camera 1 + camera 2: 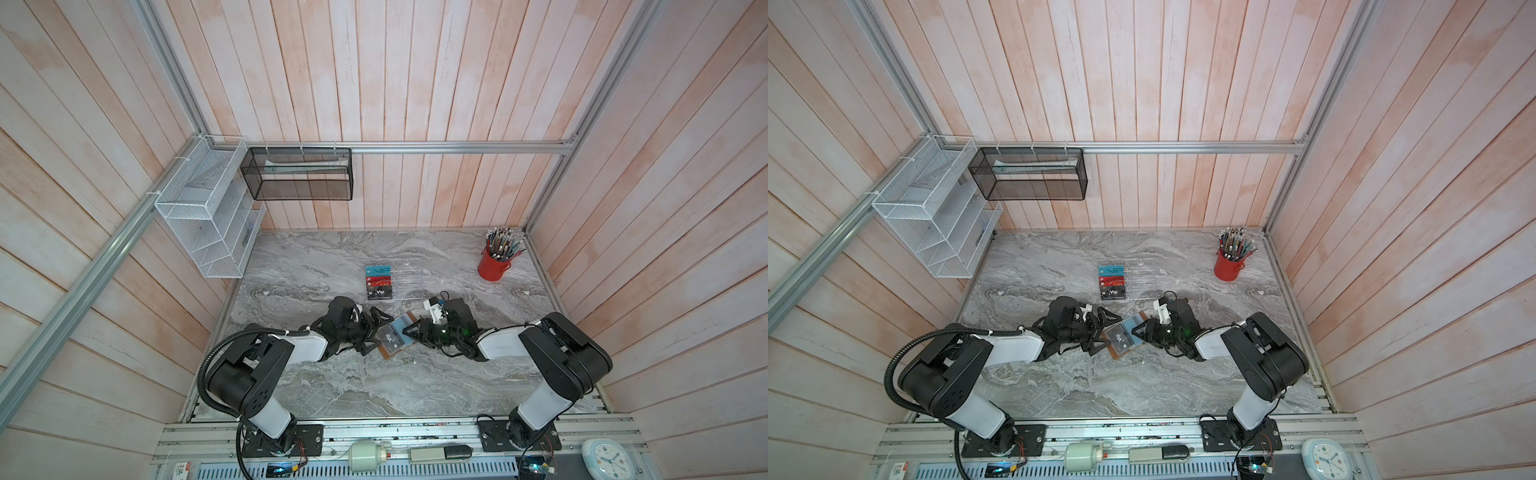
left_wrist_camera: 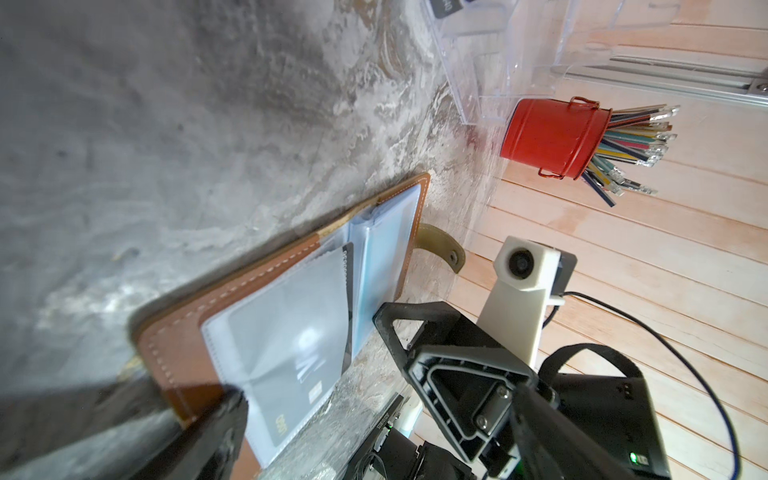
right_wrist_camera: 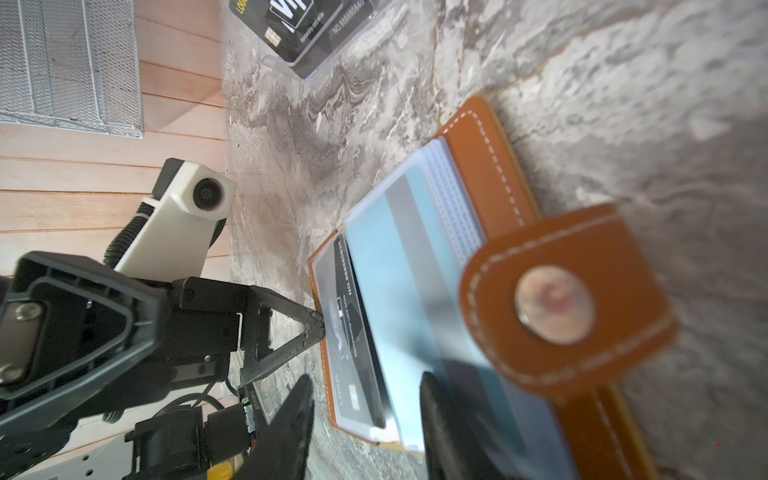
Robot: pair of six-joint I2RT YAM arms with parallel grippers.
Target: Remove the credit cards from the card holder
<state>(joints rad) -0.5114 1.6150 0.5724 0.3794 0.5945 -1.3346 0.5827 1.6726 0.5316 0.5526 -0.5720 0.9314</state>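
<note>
Fingers (image 3: 309, 328) of the left gripper (image 1: 377, 332) are being held spread wide, one tip being set against the open card holder (image 3: 490, 166) lying on the marble table (image 1: 332, 382). The right gripper (image 1: 409, 333) is being held with jaws partly apart over the light-blue side of the card holder, beside the sleeved black credit card (image 3: 357, 332), nothing being pinched yet. If sleeve and card are being caught together, the card holder is likely being dragged along.

Card holder (image 1: 1116, 352) lies open between left gripper (image 1: 1106, 334) — spread wide — and right gripper (image 1: 1139, 328) (black card (image 1: 1121, 337) showing).
</note>
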